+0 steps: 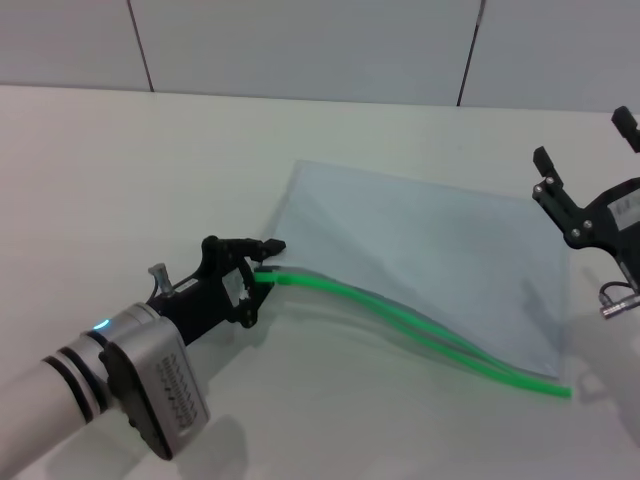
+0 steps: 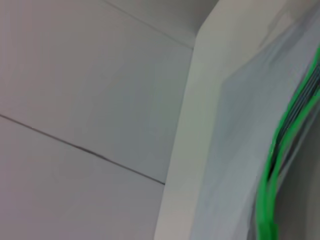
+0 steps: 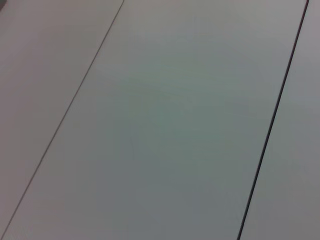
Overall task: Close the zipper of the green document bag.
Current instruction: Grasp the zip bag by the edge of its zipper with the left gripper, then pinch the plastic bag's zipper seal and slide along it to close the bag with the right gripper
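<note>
The green document bag [image 1: 430, 265] is laid flat on the white counter [image 1: 120, 170], roughly in the middle of the head view, its translucent blue-grey face turned upward. The zipper [image 1: 400, 318] is seen as a bright green strip along the bag's near long edge, running from the left gripper to the bag's near right corner. Along much of that edge the strip is split into two green lines with a dark gap between them, so the zip is read as open there; the same pair of green lines is shown in the left wrist view [image 2: 280, 150].

The left gripper [image 1: 262, 262] is placed at the left end of the zipper, its black fingers drawn narrow around the green strip's end. Whether the slider tab itself is pinched cannot be made out, as it is probably hidden between the fingers.

The right gripper [image 1: 590, 170] is held above the counter just beyond the bag's far right corner, apart from the bag, with its fingers spread wide and nothing between them. Only a pale panelled surface is shown in the right wrist view.
</note>
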Controlling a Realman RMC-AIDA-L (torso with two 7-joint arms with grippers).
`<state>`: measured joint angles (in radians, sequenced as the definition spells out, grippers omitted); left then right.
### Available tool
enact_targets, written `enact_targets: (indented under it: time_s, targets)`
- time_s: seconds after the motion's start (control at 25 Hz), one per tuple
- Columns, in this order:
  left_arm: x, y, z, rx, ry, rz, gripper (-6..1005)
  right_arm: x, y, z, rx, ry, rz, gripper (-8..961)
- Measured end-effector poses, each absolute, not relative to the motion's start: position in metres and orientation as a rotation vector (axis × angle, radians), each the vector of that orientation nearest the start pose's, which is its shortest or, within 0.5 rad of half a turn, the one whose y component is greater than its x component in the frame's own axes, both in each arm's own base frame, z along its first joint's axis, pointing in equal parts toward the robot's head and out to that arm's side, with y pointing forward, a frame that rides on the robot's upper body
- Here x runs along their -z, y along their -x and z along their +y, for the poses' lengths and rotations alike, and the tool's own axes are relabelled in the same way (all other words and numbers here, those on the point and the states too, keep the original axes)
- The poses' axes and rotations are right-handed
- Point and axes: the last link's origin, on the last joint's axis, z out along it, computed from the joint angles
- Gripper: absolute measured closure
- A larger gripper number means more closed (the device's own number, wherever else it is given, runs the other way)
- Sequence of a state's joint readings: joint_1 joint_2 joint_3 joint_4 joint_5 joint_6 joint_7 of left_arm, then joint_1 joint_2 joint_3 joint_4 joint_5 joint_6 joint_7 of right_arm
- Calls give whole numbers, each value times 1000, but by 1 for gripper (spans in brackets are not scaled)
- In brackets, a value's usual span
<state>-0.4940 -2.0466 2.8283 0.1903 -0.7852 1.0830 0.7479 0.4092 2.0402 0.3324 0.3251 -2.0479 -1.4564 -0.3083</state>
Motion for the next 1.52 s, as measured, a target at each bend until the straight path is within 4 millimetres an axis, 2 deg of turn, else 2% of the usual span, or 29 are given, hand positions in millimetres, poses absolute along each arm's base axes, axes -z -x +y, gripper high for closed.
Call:
enact_targets:
  time_s: [0.2,0.44,0.6,0.68,0.76,0.92,1.12,1.36,1.52]
  targets:
    - [87,295,308,82,2063,678,877,42,-266,294,-725,1765,-61,146]
    - [87,293,308,91,2062,677,946,48,-259,294,-742,1810,-99,146]
    - [89,292,306,97,2067,688,946,66,-249,294,-737,1943,-178,146]
    - [90,291,305,101,2071,702,946,82,-241,296,-706,2054,-255,147]
    - [91,291,305,102,2073,707,946,88,-238,295,-702,2089,-284,147]
    - [94,287,303,119,2081,725,946,107,-225,286,-707,2207,-429,147]
    - [97,283,301,138,2087,739,947,128,-212,278,-651,2271,-602,148]
    - [102,279,297,160,2107,777,947,141,-210,278,-545,2292,-699,152]
    - [105,275,294,179,2117,797,946,143,-210,279,-517,2283,-727,153]
